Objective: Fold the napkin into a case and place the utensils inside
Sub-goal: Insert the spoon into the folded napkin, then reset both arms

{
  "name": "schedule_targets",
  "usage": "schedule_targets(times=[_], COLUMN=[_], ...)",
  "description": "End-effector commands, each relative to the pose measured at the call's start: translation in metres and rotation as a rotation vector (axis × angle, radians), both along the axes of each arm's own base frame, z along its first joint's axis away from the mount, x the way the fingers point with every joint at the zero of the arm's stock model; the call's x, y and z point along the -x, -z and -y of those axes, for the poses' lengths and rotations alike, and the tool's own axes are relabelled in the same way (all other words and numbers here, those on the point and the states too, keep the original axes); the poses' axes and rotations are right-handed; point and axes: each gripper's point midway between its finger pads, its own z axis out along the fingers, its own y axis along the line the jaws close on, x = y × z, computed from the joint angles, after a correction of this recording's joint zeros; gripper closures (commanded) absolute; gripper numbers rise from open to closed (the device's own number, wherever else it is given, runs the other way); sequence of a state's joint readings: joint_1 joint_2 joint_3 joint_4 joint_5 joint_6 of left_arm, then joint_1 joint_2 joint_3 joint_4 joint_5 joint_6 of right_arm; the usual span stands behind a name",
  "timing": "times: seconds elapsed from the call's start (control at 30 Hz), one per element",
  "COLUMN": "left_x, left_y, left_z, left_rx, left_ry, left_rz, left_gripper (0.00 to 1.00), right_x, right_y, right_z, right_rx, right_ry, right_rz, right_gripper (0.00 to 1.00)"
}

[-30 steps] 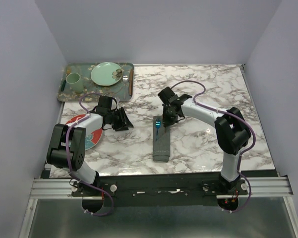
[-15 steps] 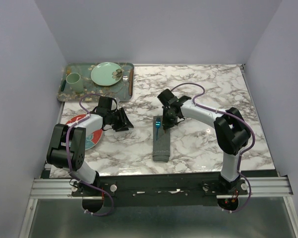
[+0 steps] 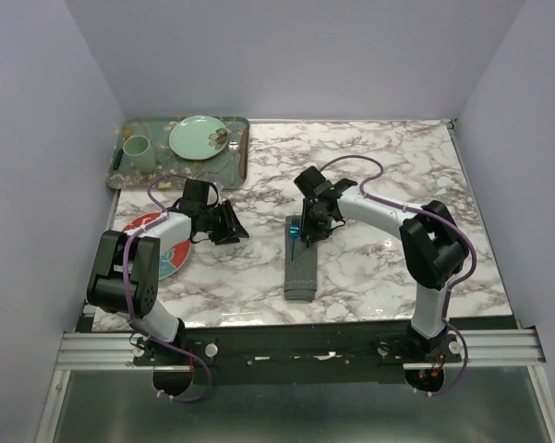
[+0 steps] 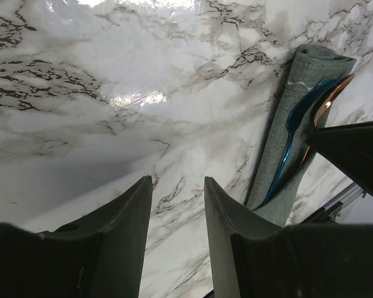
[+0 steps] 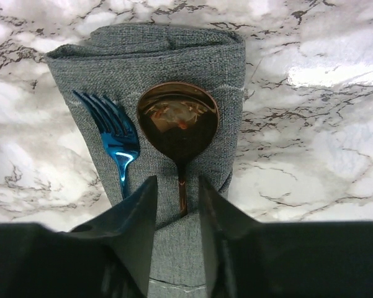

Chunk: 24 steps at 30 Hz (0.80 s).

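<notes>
My right gripper (image 5: pixel 177 183): parted, astride spoon (image 5: pixel 178 121) handle | fork (image 5: pixel 115 133) at spoon's 9 o'clock, on case (image 5: pixel 223 74) | left gripper (image 4: pixel 177 186): parted, empty

Patterned green rectangular tray (image 3: pixel 129 181) on white veined marble tabletop (image 3: pixel 388 166)
A pale green round plate (image 3: pixel 199 137), green cup (image 3: pixel 138 152) and brown-handled utensil (image 3: pixel 244 152) are carried on it.

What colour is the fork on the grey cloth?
The fork is bright blue, seen best in the right wrist view.
</notes>
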<state>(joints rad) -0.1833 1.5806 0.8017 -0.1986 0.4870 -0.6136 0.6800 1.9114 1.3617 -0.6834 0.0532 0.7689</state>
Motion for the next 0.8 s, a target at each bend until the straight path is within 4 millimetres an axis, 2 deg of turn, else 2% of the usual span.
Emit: schedule_targets(times=[0.0,0.07,0.3,0.33,0.4,0.47,0.5,0.53,0.57,0.6,0.63,0.7,0.73,0.77], left_x=[-0.002,-0.004,-0.017,-0.025,-0.033,-0.047,-0.052,-0.064,-0.067,-0.072,-0.083,-0.089,-0.1,-0.101], left_y=[-0.009,-0.013,-0.035,-0.046,-0.06,-0.084,-0.092,-0.11,-0.119,-0.126,-0.151,-0.162,-0.189,-0.184], left_z=[0.004,0.005,0.001,0.001,-0.004,-0.005,-0.007,-0.008,-0.009,-0.011,-0.01,-0.011,-0.011,-0.016], left_rx=[0.01,0.002,-0.06,-0.069,-0.114,-0.153,-0.186,-0.211,-0.232,-0.264,-0.278,-0.311,-0.338,-0.372], left_ry=[0.029,0.037,0.066,0.071,0.088,0.11,0.136,0.139,0.151,0.184,0.191,0.228,0.241,0.261], left_rz=[0.047,0.068,0.159,0.197,0.259,0.34,0.386,0.444,0.465,0.505,0.566,0.579,0.645,0.602], left_gripper=[0.52,0.5,0.41,0.4,0.37,0.34,0.33,0.31,0.22,0.15,0.01,0.01,0.01,0.01], right_x=[-0.002,-0.007,-0.026,-0.028,-0.043,-0.056,-0.069,-0.077,-0.083,-0.095,-0.1,-0.107,-0.106,-0.106], right_y=[-0.027,-0.034,-0.072,-0.078,-0.098,-0.113,-0.13,-0.139,-0.148,-0.167,-0.177,-0.196,-0.214,-0.222], right_z=[-0.004,-0.004,-0.004,-0.003,-0.001,0.005,0.012,0.018,0.022,0.029,0.035,0.049,0.057,0.064], right_rx=[-0.026,-0.03,-0.044,-0.035,-0.043,-0.022,-0.03,-0.017,-0.021,-0.045,-0.03,-0.018,-0.006,0.003], right_ry=[-0.006,-0.008,-0.02,-0.041,-0.047,-0.09,-0.079,-0.107,-0.112,-0.105,-0.142,-0.151,-0.182,-0.191], right_rz=[0.045,0.07,0.187,0.208,0.283,0.355,0.424,0.467,0.503,0.572,0.611,0.663,0.711,0.733], right_gripper=[0.53,0.44,0.34,0.28,0.24,0.18,0.15,0.09,0.06,0.04,0.0,0.0,0.0,0.0])
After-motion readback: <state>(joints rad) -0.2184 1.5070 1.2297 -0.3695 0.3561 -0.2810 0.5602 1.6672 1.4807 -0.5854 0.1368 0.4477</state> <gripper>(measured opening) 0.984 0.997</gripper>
